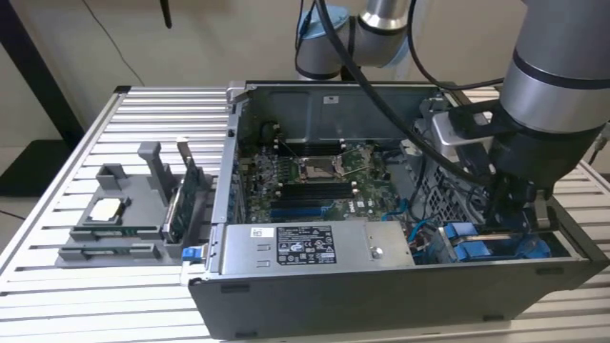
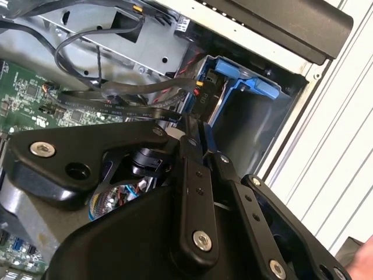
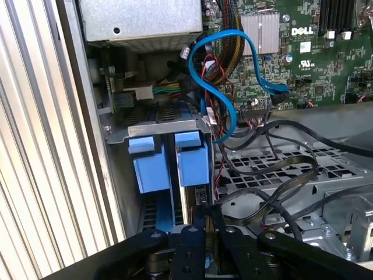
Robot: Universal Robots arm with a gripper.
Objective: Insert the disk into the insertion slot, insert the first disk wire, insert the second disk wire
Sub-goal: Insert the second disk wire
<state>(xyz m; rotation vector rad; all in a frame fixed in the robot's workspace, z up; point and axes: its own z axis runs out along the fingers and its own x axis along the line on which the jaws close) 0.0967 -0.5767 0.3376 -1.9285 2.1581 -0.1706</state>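
The black gripper is closest, with its fingers pressed together. They seem to pinch a small black wire plug, though that is hard to tell. The plug is right at the disk in its blue carrier, which already sits in the insertion slot at the corner of the computer case. The wire is soft and bendy. The plug is small, hard and light, so hold it by its sides.
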